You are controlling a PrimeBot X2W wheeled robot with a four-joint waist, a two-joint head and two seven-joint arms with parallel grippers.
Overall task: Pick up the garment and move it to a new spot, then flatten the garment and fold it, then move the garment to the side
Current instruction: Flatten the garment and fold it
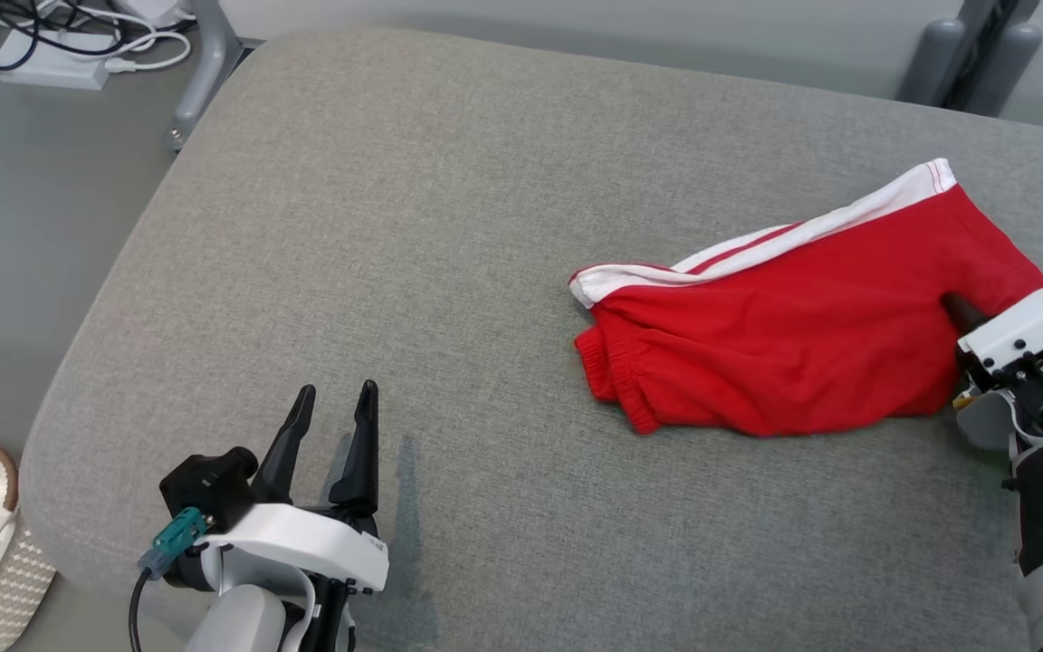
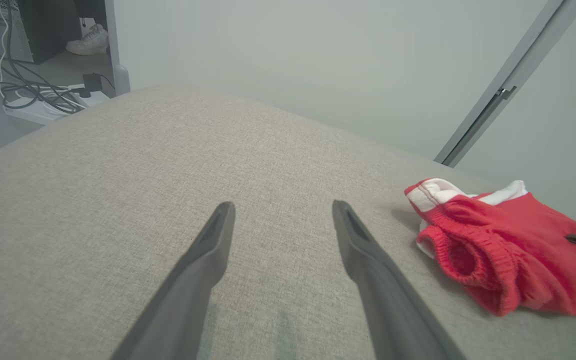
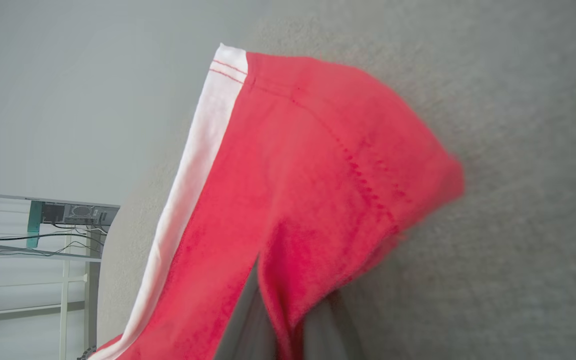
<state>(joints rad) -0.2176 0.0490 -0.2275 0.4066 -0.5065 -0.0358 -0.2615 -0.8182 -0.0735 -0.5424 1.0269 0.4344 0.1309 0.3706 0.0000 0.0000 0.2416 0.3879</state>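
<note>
Right gripper pinched shut on right edge of garment, left gripper spread wide, empty, bare cushion between

1 red garment, 2 tools: left tool, right tool, 1 grey cushion, 1 power strip

red garment with white stripes, grey cushion.

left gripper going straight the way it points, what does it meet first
Likely nothing but bare grey cushion: the left gripper points across it toward the far edge, though its height is unclear. The garment lies off to its right, outside that line.
</note>
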